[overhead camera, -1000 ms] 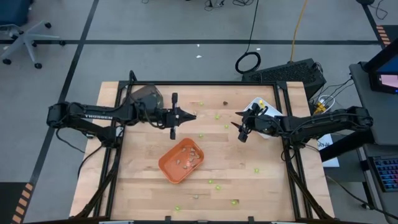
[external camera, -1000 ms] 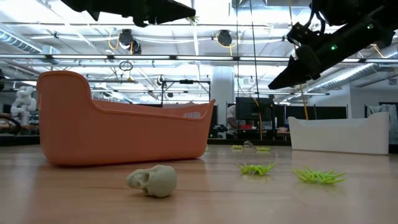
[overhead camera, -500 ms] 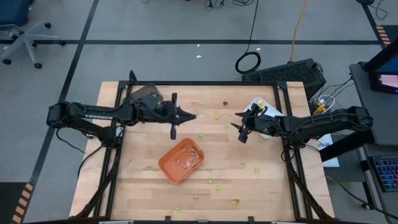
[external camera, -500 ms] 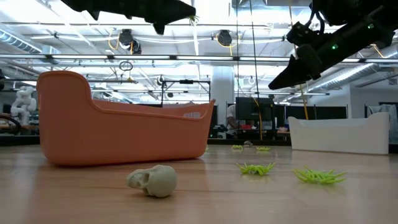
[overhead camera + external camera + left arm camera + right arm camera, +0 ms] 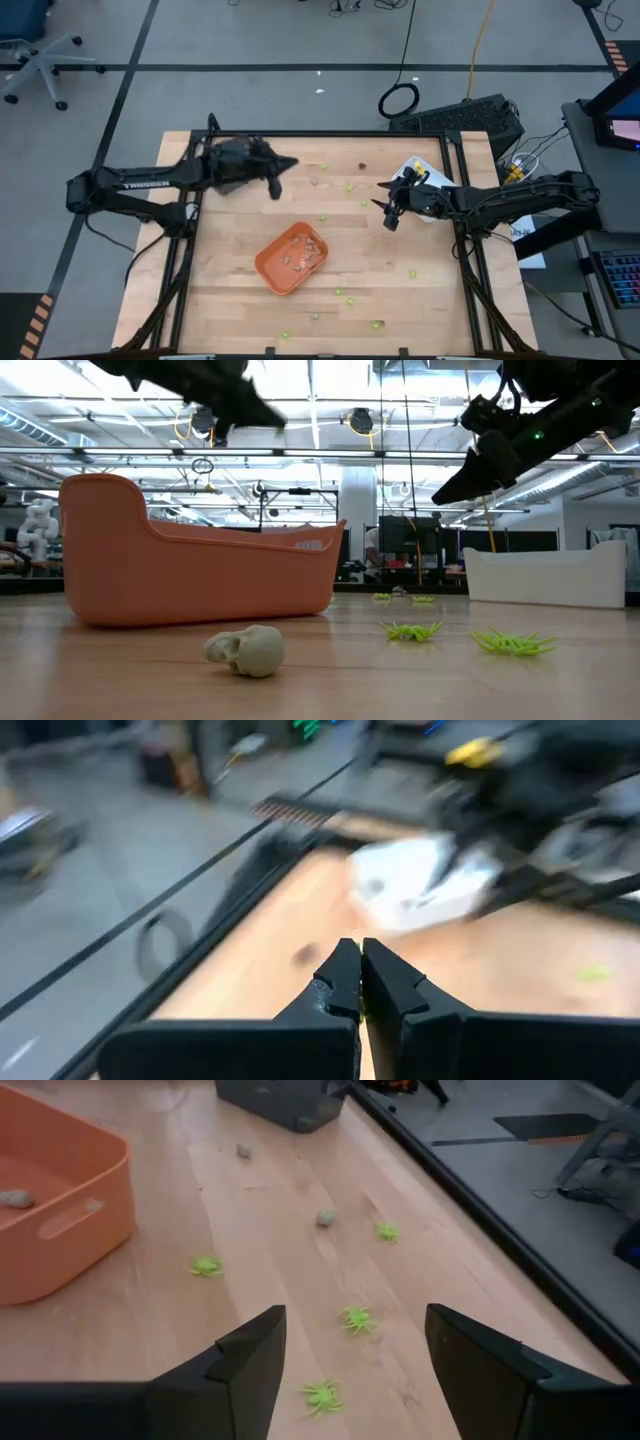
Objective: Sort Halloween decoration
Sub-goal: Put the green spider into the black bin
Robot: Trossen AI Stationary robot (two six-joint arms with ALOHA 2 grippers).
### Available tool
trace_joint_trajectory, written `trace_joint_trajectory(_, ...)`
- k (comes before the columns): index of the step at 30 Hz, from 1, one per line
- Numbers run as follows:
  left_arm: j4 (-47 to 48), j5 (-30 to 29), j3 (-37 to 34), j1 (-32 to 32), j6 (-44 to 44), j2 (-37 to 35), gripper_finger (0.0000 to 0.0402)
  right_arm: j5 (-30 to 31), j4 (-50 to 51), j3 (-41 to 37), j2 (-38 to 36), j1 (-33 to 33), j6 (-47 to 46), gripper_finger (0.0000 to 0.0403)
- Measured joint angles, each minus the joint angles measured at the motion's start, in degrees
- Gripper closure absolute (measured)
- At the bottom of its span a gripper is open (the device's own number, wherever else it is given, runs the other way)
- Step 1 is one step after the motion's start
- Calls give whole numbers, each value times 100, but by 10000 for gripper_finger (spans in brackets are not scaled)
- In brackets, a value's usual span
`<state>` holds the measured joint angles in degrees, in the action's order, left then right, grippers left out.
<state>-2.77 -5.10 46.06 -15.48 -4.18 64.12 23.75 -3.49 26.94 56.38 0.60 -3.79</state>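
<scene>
— Where do your two grippers sit?

— Your left gripper (image 5: 283, 166) hangs over the far left part of the worktop (image 5: 230, 300), jaws pressed together with a lime-green spider between them. Your right gripper (image 5: 388, 212) hovers near the right edge, just in front of the white tray (image 5: 420, 166), jaws partly open and empty.

— And the Halloween decoration?

— Scattered. Lime-green spiders (image 5: 357, 1318) lie loose on the bare wood below your right gripper and along the near edge (image 5: 377, 324). A tan-grey skull (image 5: 247, 650) rests on the wood close to the low camera. A few tan-grey pieces (image 5: 296, 262) already lie inside the orange tray (image 5: 268, 266), which sits near the middle of the worktop, turned at an angle.

— What crowds your reach?

— The orange tray stands between the two arms. A dark grey tray (image 5: 280, 1100) sits at the far left corner, beneath your left arm. One dark brown piece (image 5: 362, 166) lies near the far edge, between the grippers.
</scene>
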Motion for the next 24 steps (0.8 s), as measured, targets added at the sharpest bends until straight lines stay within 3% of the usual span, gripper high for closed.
trace_joint_trajectory(11,2650,-492,-2,-1612,-311,5,401,-4,7,2,2,-2,-108,179)
trace_joint_trajectory(15,3282,-578,-2,-1835,-455,41,401,-2,4,2,0,-2,-109,179)
trace_joint_trajectory(24,4024,-1644,-72,-1906,-1054,41,402,26,4,2,160,46,-280,179)
